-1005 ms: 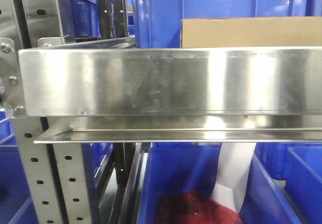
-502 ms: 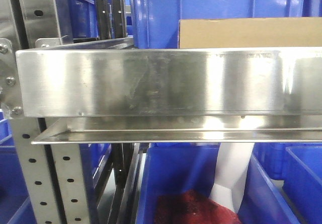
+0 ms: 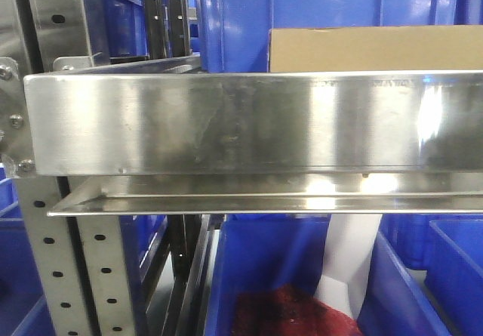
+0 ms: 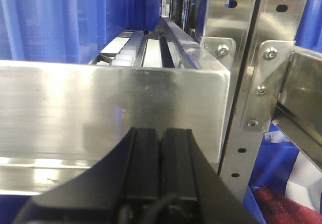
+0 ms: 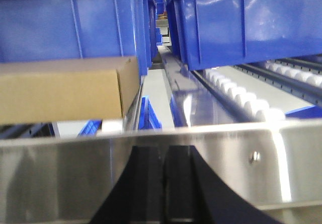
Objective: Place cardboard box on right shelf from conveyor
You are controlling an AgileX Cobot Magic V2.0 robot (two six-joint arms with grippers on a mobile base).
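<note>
Cardboard box (image 3: 373, 49) sits behind the right shelf (image 3: 226, 124) lip, upper right of frame. Left gripper (image 4: 160, 148) and right gripper (image 5: 162, 178) fingers together, holding nothing. Judgement: placement looks done; back straight out, clear of the lip.

Matte black left gripper (image 4: 160, 148) shows two flat rectangular fingers (image 4: 143, 158) flaring into a broad, curved housing; the right gripper (image 5: 162, 171) appears equally dark, blurred, its outline similarly flared.
</note>
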